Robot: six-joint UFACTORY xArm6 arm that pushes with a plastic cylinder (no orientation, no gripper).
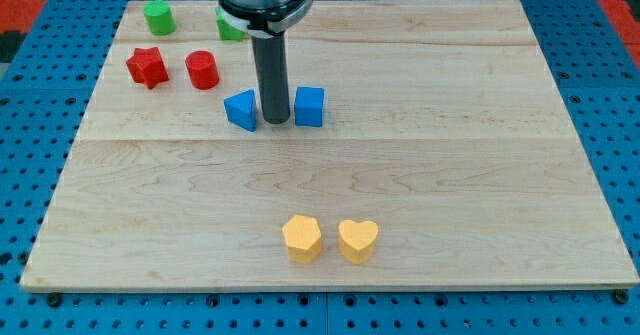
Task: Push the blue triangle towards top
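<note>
The blue triangle lies on the wooden board, left of centre in the upper half. My tip rests on the board just to the triangle's right, between it and a blue cube, close to both. The dark rod rises straight from there to the arm's head at the view's top.
A red star and a red cylinder sit up-left of the triangle. A green cylinder and a second green block, partly hidden by the arm, are near the top edge. A yellow hexagon and a yellow heart are near the bottom.
</note>
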